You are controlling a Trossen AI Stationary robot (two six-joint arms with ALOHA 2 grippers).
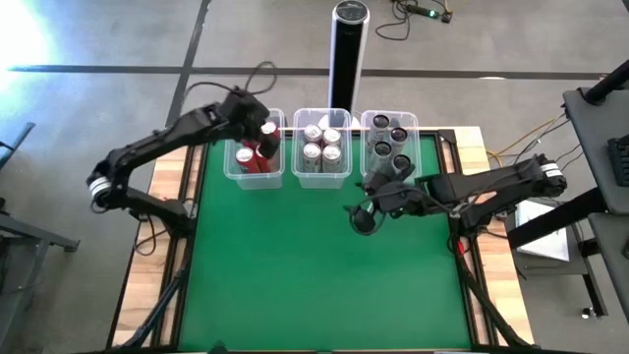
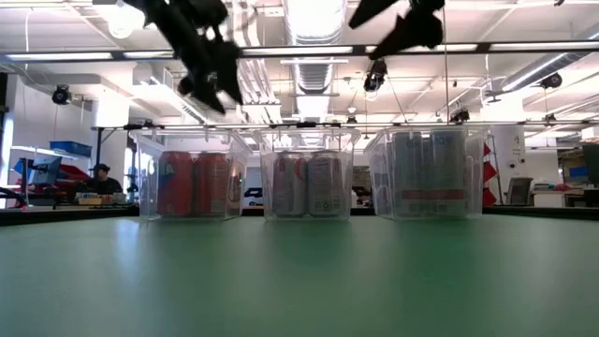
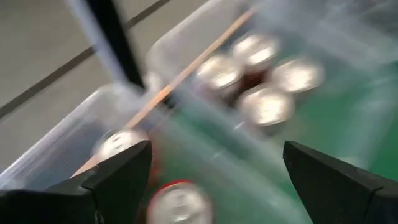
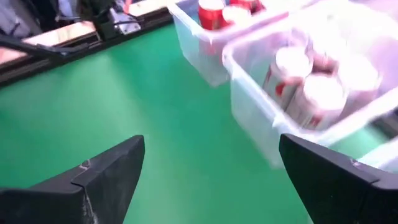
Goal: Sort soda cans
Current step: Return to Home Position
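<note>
Left of the middle tub [image 1: 323, 183], our left claw [image 3: 216, 149] hovers spread, empty, over red cans [image 1: 246, 157] in the left tub [image 1: 254, 180]. The middle tub holds silver cans [image 1: 314, 152]. Right of it, dark cans [image 1: 383, 149] fill the right tub [image 1: 413, 123]; our right claw [image 4: 211, 140] hangs spread over the surface [image 1: 314, 285] nearby.

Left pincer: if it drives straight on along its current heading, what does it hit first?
Most likely a red can in the left tub, which sits right beneath the open left pincer. The view is blurred, so depth is uncertain.
</note>
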